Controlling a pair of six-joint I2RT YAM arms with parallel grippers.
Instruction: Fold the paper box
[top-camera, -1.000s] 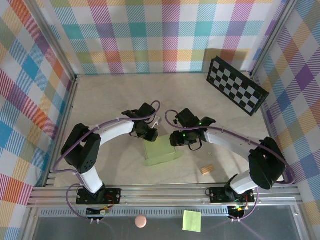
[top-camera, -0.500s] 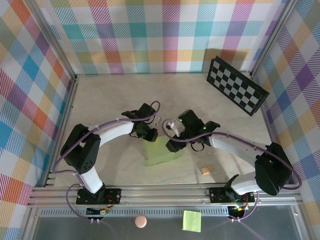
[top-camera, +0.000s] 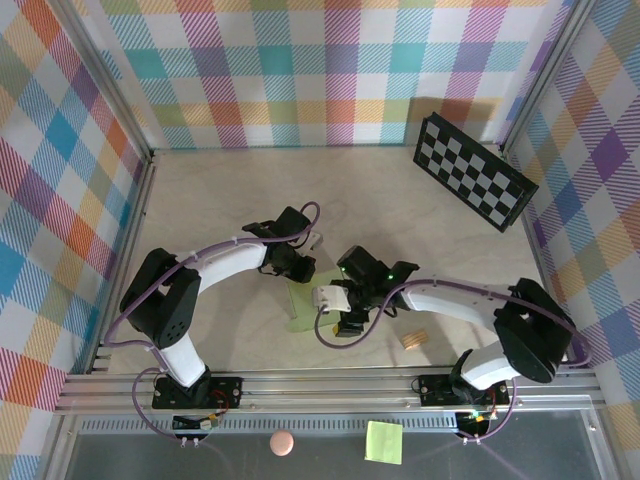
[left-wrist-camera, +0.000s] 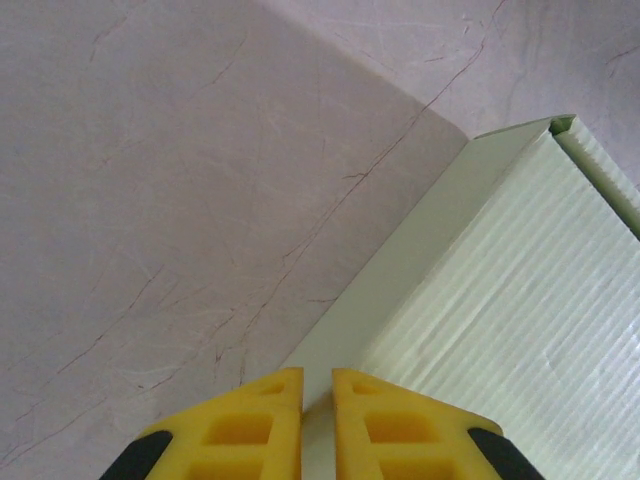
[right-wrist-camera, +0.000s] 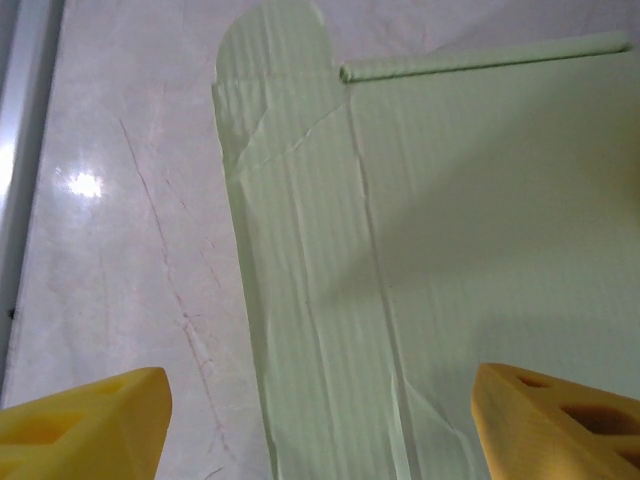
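The paper box (top-camera: 298, 308) is a pale lime-green creased card lying near the middle of the table, partly hidden under my right arm. My left gripper (top-camera: 299, 268) sits at its far edge. In the left wrist view the yellow fingers (left-wrist-camera: 270, 410) are almost together, pinching a thin raised flap of the paper box (left-wrist-camera: 500, 290) at the left gripper (left-wrist-camera: 317, 372). My right gripper (top-camera: 335, 311) hovers over the card's near right part. Its jaws stand wide apart at the right gripper (right-wrist-camera: 320, 375), with the flat ribbed paper box (right-wrist-camera: 450, 200) below and nothing between them.
A black-and-white checkerboard (top-camera: 472, 182) leans at the back right. A small wooden block (top-camera: 413, 340) lies near the right arm's base. Past the front rail (top-camera: 330, 385) sit a bright green sticky note (top-camera: 384, 441) and a pink ball (top-camera: 282, 443).
My right gripper has swung left and nearer, from the card's right edge to over it, and has opened wide. The left gripper stayed at the far edge and closed slightly.
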